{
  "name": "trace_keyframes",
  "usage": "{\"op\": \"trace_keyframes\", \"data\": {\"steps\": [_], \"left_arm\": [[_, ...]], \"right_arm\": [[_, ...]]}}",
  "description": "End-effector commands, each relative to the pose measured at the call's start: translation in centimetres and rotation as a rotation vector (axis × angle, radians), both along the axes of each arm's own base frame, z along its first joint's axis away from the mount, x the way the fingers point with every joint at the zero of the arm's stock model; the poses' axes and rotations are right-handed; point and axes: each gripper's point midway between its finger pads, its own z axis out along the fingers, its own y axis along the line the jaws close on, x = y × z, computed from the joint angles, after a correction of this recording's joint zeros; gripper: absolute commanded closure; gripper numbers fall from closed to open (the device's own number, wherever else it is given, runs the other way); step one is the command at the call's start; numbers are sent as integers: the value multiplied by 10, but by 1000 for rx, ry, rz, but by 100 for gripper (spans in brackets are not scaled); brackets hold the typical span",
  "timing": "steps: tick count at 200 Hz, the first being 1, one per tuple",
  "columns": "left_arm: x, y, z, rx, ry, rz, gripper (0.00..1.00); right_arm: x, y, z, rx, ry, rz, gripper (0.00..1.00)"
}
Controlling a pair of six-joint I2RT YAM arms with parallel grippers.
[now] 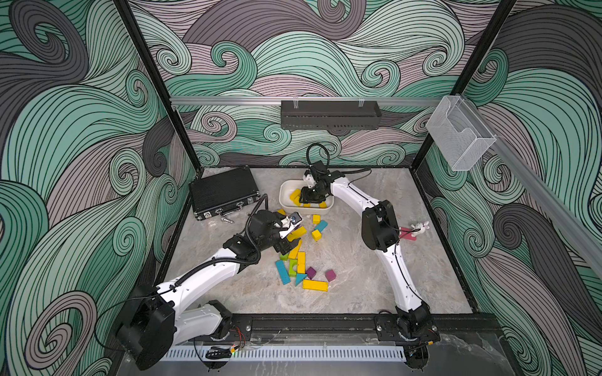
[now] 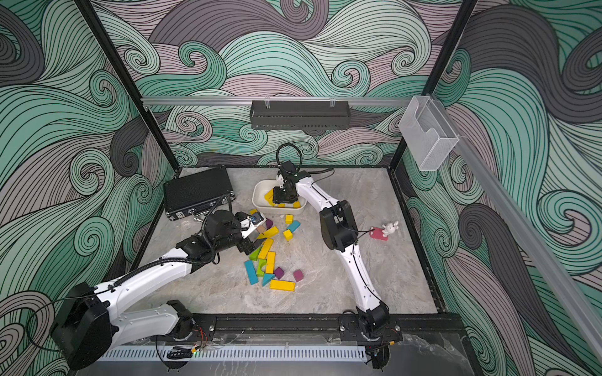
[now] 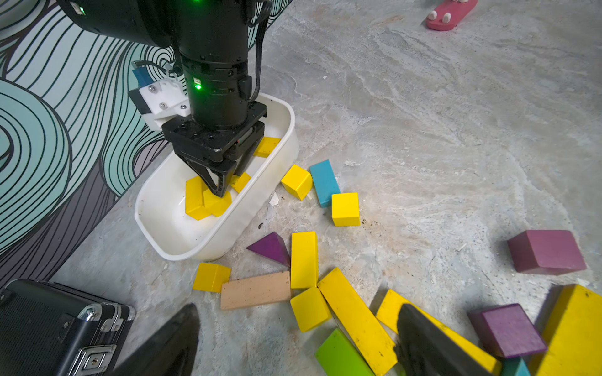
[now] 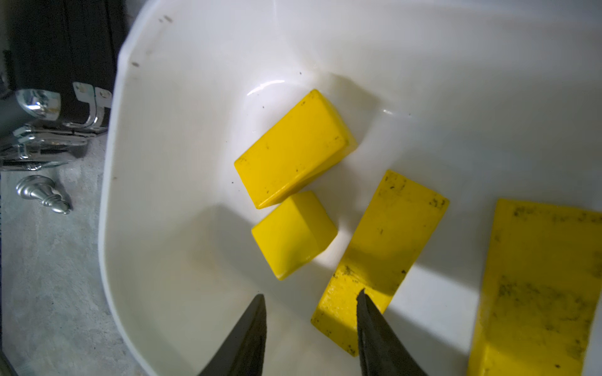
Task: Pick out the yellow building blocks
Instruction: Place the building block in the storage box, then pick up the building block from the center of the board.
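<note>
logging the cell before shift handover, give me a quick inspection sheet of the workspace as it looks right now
surface: grey marbled tabletop
job's things: yellow building blocks, four in the white tub, others loose on the tabletop
clutter: teal bar, purple cube, green block, tan bar, black case, metal knob, pink toy
grippers: left gripper open, empty, above loose blocks; right gripper open inside the tub, empty
cables: black hose along left arm; cable loop above right gripper
surroundings: swirl-patterned walls, black wall tray, clear bin
</note>
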Motion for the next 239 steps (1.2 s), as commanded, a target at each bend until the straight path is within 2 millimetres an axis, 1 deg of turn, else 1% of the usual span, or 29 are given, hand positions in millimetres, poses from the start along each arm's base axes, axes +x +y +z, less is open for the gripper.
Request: {"op": "trace_keyframes", "data": {"steps": [1,22,46,68,100,120,147,173,215,239], "left_arm": [[3,-8,11,-51,-4,-1,6],[4,-8,13,-54,13,12,6],[8,-4,18,-61,21,48,6],[12,-1,23,-72,37,85,7],[11,3,30,-72,94,123,9],[3,4,35,-81,139,123,10],[-8,9,53,-169,183,167,10],[-23,15,61,-241,228,203,11],[-47,37,72,-325,302,308,13],[-62,48,74,-344,339,341,13]], "right_arm": [[2,6,41,51,-46,7,58],[2,9,59,78,-68,6,59],[-1,8,84,95,-99,9,58],[-9,2,108,96,-134,10,56],[-26,-6,134,98,-163,15,54],[-41,-11,150,88,-186,26,54],[-63,-19,162,76,-199,40,53],[-82,-25,173,70,-213,50,53],[-115,-31,189,63,-249,62,53],[-138,-33,195,63,-255,68,53]]}}
